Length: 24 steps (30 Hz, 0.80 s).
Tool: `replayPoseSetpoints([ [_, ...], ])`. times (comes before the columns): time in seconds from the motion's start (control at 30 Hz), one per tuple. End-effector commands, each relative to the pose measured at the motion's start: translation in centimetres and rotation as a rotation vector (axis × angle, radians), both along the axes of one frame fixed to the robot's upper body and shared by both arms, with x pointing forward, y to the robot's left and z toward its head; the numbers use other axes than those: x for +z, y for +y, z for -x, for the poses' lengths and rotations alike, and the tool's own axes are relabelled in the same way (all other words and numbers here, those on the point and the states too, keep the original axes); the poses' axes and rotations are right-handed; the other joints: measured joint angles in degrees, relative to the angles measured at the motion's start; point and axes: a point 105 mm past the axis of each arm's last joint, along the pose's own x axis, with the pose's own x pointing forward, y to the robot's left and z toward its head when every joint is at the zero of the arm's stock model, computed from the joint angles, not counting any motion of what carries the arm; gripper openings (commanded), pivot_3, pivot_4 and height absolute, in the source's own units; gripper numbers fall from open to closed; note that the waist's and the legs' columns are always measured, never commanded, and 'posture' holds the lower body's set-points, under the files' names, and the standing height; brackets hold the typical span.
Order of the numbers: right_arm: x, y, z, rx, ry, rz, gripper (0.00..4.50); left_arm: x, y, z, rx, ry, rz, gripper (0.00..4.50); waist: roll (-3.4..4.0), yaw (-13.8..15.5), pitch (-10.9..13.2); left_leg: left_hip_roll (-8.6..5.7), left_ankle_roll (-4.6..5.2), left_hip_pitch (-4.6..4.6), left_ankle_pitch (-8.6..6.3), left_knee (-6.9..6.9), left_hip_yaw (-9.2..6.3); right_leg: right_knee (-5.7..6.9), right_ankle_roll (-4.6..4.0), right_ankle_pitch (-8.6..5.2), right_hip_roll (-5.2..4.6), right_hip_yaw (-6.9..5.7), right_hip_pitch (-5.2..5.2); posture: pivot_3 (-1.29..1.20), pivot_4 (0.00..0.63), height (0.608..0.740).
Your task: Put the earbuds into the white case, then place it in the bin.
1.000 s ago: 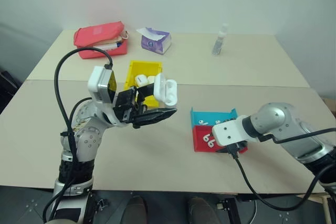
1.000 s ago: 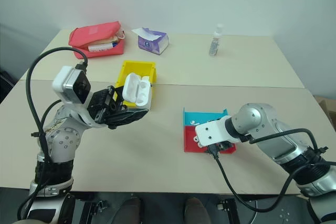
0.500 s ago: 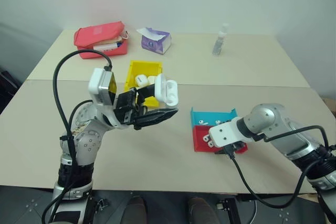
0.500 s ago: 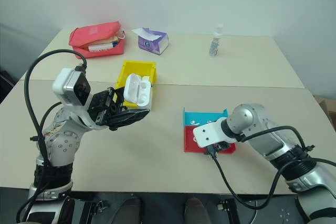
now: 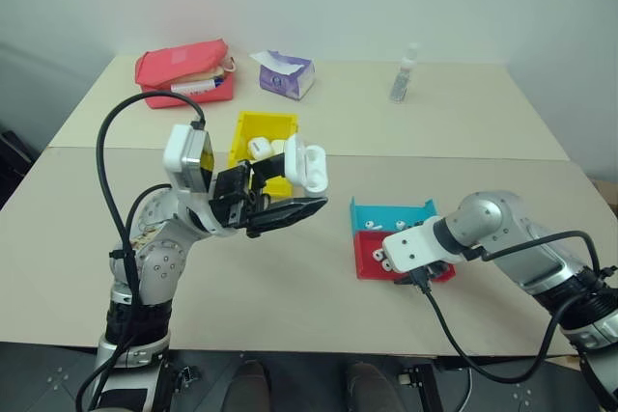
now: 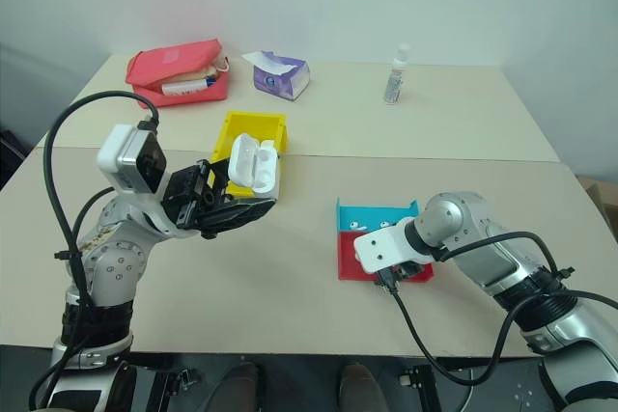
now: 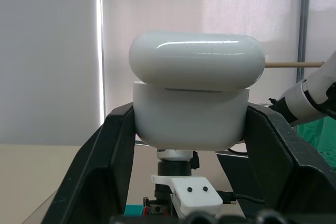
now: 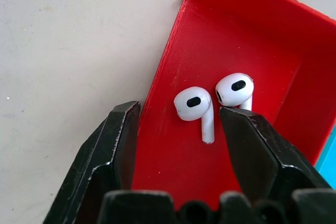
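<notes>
Left gripper (image 7: 189, 129), jaws clamped on the white case (image 7: 191, 98) (lid open), centre-left. Right gripper (image 8: 178, 124), jaws apart, straddles one of the earbuds (image 8: 195, 106) in the red tray (image 8: 252, 40), lower right.

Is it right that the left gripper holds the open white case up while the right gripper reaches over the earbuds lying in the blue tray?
Not quite. The earbuds under the right gripper lie in the red tray, not the blue one, as the right wrist view shows. The left gripper does hold the open white case up.
</notes>
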Motion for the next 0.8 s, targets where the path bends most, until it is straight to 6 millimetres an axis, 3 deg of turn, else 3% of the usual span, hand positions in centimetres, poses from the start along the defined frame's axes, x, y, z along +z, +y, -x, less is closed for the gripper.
replayPoseSetpoints([
  [0.03, 0.4, 0.0, 0.2, 0.005, -0.007, -0.013, 1.66, 0.7, -0.1, 0.9, -0.014, -0.049, 0.008, 2.79, 0.0, -0.03, 0.0, 0.0, 0.0, 0.0, 0.0, 0.0, 0.0, 0.0, 0.0, 0.0, 0.0, 0.0, 0.0, 0.0, 0.15, 0.74],
  [0.13, 0.3, -0.1, 0.3, 0.002, -0.003, -0.015, 0.7, 0.7, -0.1, 0.9, -0.011, -0.048, 0.006, 2.79, 0.0, -0.06, 0.0, 0.0, 0.0, 0.06, 0.0, 0.01, 0.0, 0.02, 0.0, 0.0, 0.0, 0.0, 0.06, 0.0, 0.15, 0.74],
  [0.17, 0.3, -0.1, 0.4, 0.002, -0.002, -0.016, 0.64, 0.7, -0.1, 0.9, -0.011, -0.047, 0.005, 2.79, 0.0, -0.06, 0.0, 0.0, 0.0, 0.08, 0.0, 0.01, 0.0, 0.03, 0.0, 0.0, 0.0, 0.0, 0.07, 0.0, 0.15, 0.74],
  [0.5, 0.5, -0.1, 0.9, -0.028, 0.024, -0.056, 0.64, 0.6, -0.1, 0.9, -0.012, -0.047, 0.003, 2.79, 0.0, 0.0, 0.0, 0.0, 0.0, 0.07, 0.0, 0.0, -0.01, 0.02, 0.0, 0.0, 0.0, 0.0, 0.08, 0.0, 0.15, 0.74],
  [0.7, 2.7, 0.2, 1.6, -0.115, 0.076, -0.212, 0.64, 0.6, 0.0, 0.8, -0.014, -0.044, 0.003, 2.79, 0.0, 0.05, 0.0, 0.0, 0.0, 0.04, 0.0, 0.0, -0.02, 0.02, 0.0, 0.0, 0.0, -0.02, 0.06, 0.0, 0.15, 0.74],
  [0.8, 4.7, 0.5, 1.6, -0.176, 0.065, -0.379, 0.64, 0.7, 0.0, 0.6, -0.018, -0.042, 0.005, 2.79, 0.0, 0.05, 0.0, 0.0, 0.0, 0.04, 0.0, 0.0, -0.04, 0.01, 0.0, 0.0, 0.0, -0.02, 0.07, 0.0, 0.15, 0.74],
])
